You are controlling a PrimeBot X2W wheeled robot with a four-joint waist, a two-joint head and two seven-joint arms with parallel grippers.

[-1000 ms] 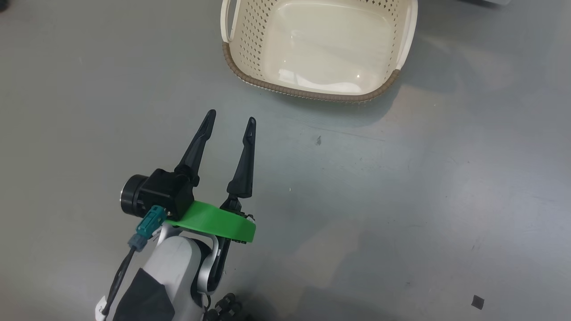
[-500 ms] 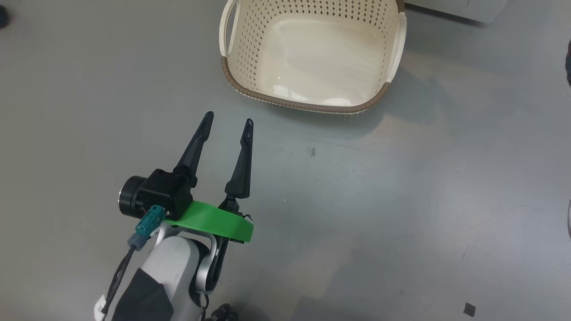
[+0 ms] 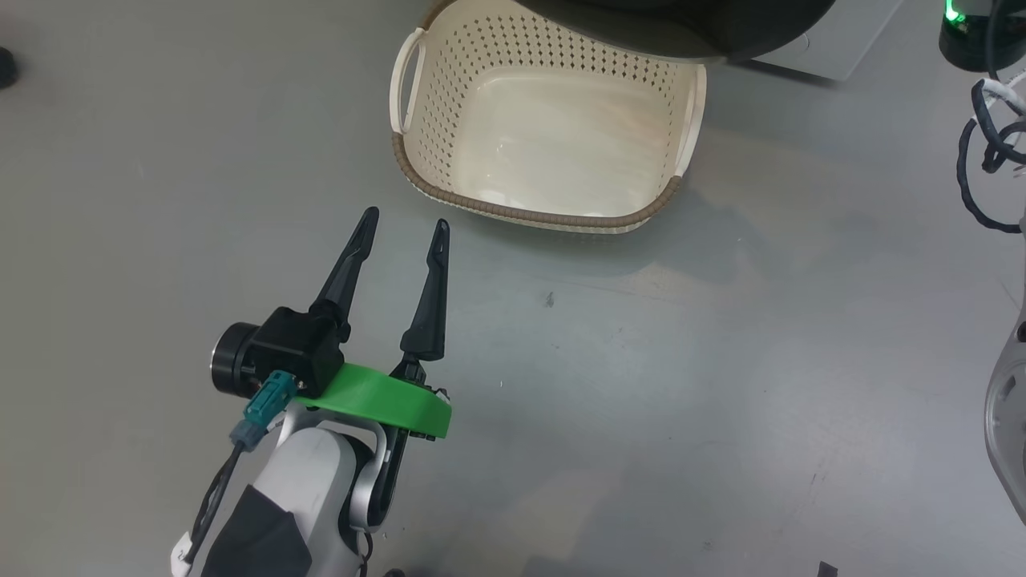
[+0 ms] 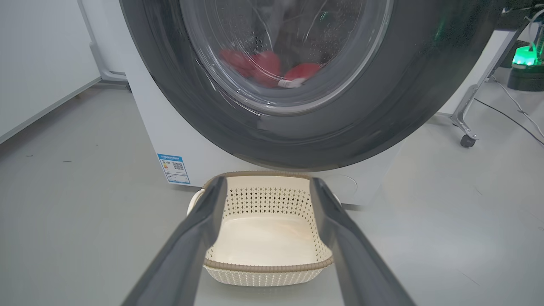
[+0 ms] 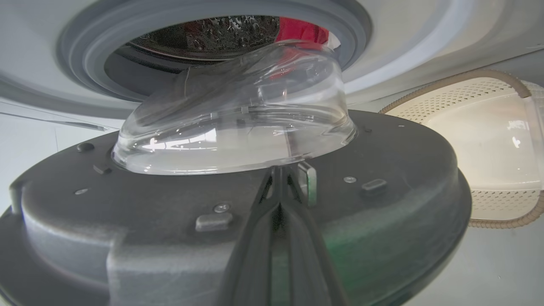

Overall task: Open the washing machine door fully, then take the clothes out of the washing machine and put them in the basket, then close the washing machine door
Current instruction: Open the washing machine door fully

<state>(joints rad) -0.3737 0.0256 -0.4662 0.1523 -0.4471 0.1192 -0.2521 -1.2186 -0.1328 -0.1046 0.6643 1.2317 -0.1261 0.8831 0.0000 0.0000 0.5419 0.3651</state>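
Note:
The washing machine door [image 4: 403, 106] stands partly open, its black rim [image 3: 641, 32] hanging over the far edge of the cream basket [image 3: 521, 215]. Behind the glass lie the red clothes [image 4: 263, 66] in the drum of the white washing machine [image 4: 170, 136]. My left gripper [image 3: 405, 220] is open and holds nothing, low over the floor and pointing at the basket [image 4: 263, 267]. My right gripper [image 5: 278, 174] is shut, its tips against the door's inner face [image 5: 382, 204] just below the clear bowl [image 5: 238, 119]. More red clothes [image 5: 299, 29] show past the grey rubber ring [image 5: 76, 46].
Black cables [image 3: 986, 136] and a green-lit device [image 3: 954, 16] sit at the far right of the floor. A wheeled stand leg [image 4: 467, 140] is beside the machine. A white wall panel [image 4: 38, 63] runs along the left.
I have moved, so the floor and basket slid down in the picture; the door rim, cables and green light have come into it. The left gripper stays open in much the same place.

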